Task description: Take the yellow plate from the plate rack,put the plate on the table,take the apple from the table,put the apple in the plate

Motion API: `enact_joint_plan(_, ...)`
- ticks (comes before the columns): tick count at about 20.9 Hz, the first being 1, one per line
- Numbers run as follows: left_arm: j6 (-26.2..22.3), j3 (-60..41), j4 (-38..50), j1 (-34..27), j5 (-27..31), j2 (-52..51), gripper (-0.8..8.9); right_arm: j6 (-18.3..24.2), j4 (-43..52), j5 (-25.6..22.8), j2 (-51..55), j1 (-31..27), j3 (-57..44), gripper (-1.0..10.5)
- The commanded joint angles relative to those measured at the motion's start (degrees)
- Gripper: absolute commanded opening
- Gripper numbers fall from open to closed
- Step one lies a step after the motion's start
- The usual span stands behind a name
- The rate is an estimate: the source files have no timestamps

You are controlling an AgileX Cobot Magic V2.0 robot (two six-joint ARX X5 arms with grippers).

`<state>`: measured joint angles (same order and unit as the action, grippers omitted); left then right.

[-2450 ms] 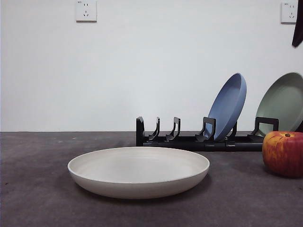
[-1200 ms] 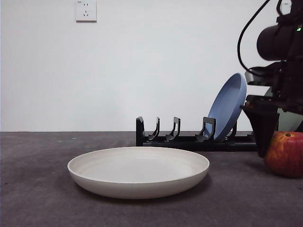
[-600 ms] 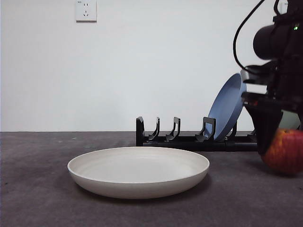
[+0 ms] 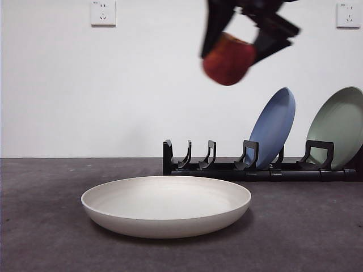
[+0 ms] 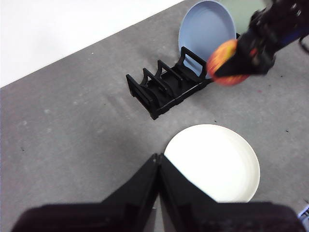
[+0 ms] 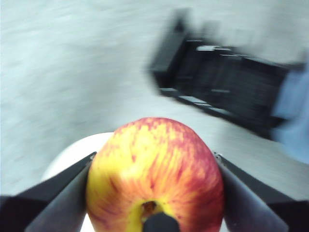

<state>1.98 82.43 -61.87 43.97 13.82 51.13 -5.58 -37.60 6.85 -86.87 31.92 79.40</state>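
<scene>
The yellow plate (image 4: 166, 205) lies flat on the table (image 4: 45, 226), in front of the plate rack (image 4: 249, 167). My right gripper (image 4: 241, 34) is shut on the apple (image 4: 228, 59) and holds it high in the air, above the rack and to the right of the plate's middle. In the right wrist view the apple (image 6: 155, 179) fills the space between the two jaws, with the plate's edge (image 6: 72, 154) below it. The left wrist view shows the plate (image 5: 212, 162), the rack (image 5: 166, 87), the apple (image 5: 223, 59) and my left gripper (image 5: 157, 162), shut and empty, off to the side of the plate.
A blue plate (image 4: 274, 127) and a pale green plate (image 4: 338, 124) lean in the right slots of the rack. The rack's left slots (image 4: 195, 156) hold nothing. A white wall with sockets (image 4: 102, 12) stands behind.
The right gripper closed on the apple at the far right of the table, lifted it off and carried it up and to the left. The plate and rack have not moved.
</scene>
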Motion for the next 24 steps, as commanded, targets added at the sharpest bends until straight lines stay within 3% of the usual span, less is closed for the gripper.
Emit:
enact_joint_plan(1,-0.6,-0.2,0.2,-0.2,-2.0,-0.2,-0.08,-0.9,0.7,-1.5,-3.1,3.6,-0.1,-0.1)
enact_joint_plan(13,-1.0,-0.2,-0.3,-0.2,-2.1,-0.2,-0.08,-1.9,1.5,-2.0,-21.6,12.8,-0.1,-0.1)
enact_joint_plan(24,-1.0,-0.2,-0.9,-0.2,-2.1,-0.2,-0.08,-1.9,-1.5,-4.9,-24.5,13.9,-0.3,-0.1)
